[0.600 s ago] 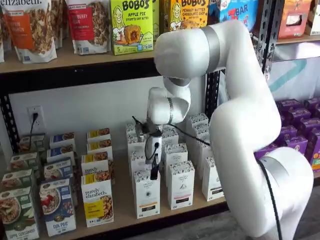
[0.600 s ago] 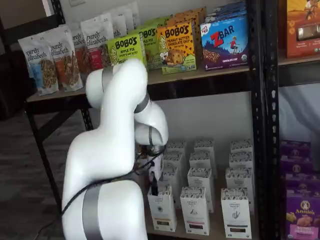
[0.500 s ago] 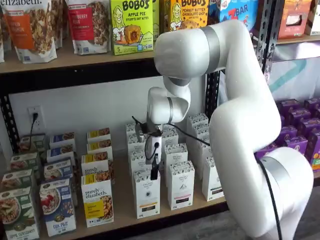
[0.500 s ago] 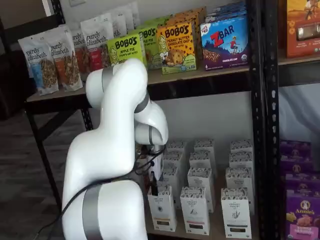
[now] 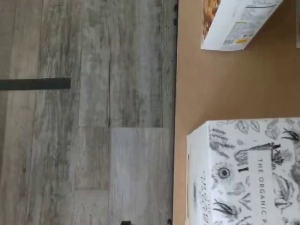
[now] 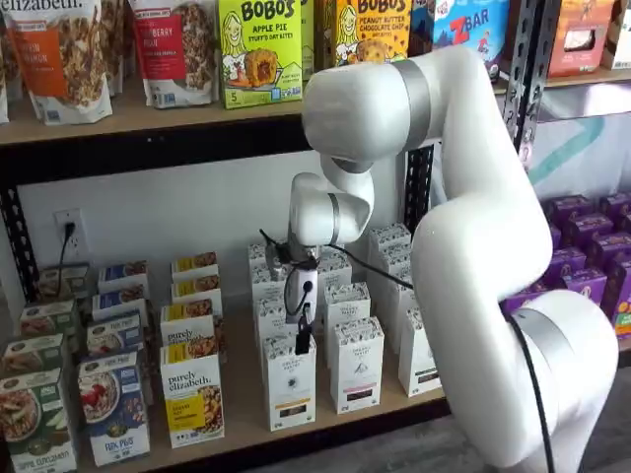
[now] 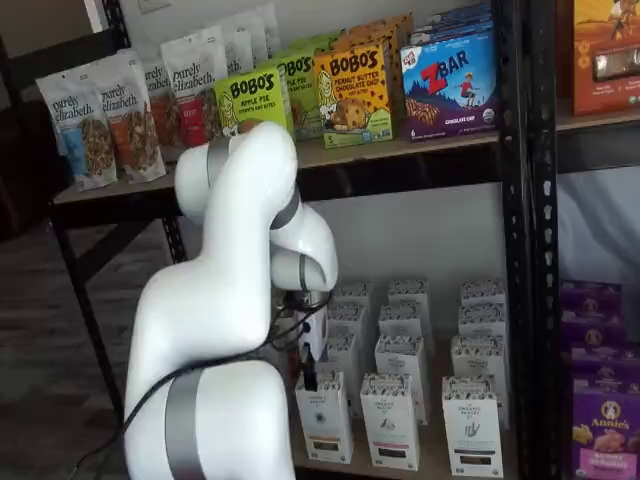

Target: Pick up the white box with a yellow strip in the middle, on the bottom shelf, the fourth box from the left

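- The white box (image 5: 248,171) fills one corner of the wrist view, seen from above: its top carries black drawings of flowers and leaves and the words "THE ORGANIC".
- It stands on the brown surface (image 5: 225,84), near the edge.
- A second carton (image 5: 234,23) with small print lies well apart.
- Past the edge runs grey plank flooring (image 5: 84,122), crossed by a dark bar (image 5: 35,84).
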You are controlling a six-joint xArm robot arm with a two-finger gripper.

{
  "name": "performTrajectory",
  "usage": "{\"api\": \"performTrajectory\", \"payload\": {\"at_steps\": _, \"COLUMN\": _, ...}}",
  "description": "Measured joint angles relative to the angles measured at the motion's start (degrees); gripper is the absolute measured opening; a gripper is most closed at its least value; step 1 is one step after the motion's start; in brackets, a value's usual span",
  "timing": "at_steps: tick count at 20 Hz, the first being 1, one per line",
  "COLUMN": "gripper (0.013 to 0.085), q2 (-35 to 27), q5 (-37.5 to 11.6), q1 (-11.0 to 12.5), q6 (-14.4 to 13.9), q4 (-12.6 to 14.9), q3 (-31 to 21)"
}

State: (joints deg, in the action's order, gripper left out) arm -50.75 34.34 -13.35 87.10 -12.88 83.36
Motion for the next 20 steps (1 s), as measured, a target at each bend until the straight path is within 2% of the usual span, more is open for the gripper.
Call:
{"api": "performTrajectory", "payload": {"at_steps": 4, "gripper": 0.0850, "q2": -1.88, "q5": 1.11, "q1": 0.43, "q6": -0.43, "q4": 0.89, "q3": 2.65}}
{"api": "performTrajectory", "payload": {"at_steps": 15, "gripper": 0.0850, "q2": -7.45, "q5": 4.20, "q1": 0.78, "q6": -0.31, "q4": 0.85, "q3": 10.24}}
{"api": "performTrajectory", "payload": {"at_steps": 20, "gripper": 0.0850, "q2": -10.04, "q5": 5.16, "q1": 0.89, "q6": -0.94, "q4": 1.64, "q3": 13.65}}
